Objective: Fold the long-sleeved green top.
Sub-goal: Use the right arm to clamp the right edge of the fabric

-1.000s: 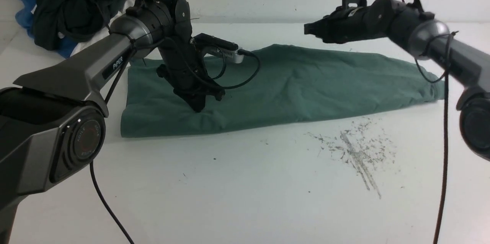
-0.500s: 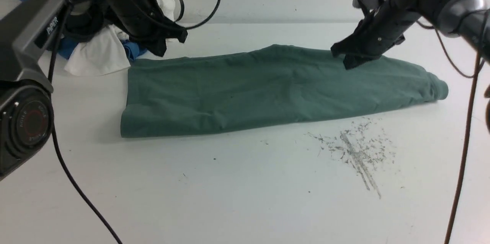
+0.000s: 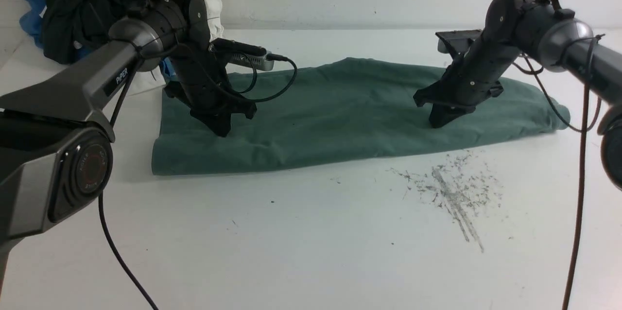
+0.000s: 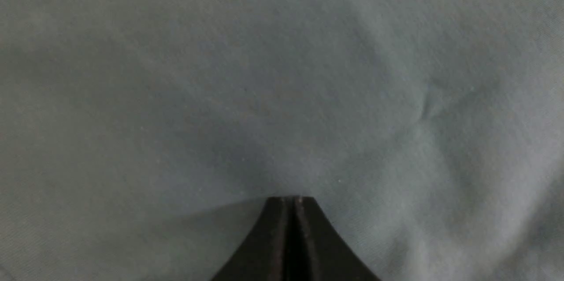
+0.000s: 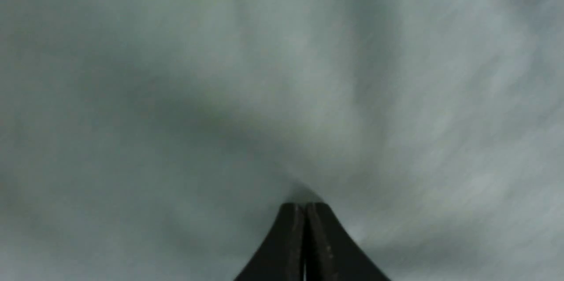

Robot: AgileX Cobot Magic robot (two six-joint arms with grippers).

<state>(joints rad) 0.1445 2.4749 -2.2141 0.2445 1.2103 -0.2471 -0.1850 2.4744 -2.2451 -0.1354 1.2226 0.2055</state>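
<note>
Right, I'm seeing the left gripper (image 3: 222, 130) holding its fingers (image 4: 273, 241) pressed fully together, tips touching the green top (image 3: 340, 111) far left of the scratched patch (image 3: 452, 193). The right gripper (image 3: 434, 123) is also closed and is touching the cloth just behind that patch. The top is lying flat behind the patch, its long axis running left to right and its narrower end pointing right.

Left tool (image 3: 221, 131) tilted downward, jaws pressed together. Right tool (image 3: 435, 124) tilted downward, jaws pressed together. Both arms extended forward.
</note>
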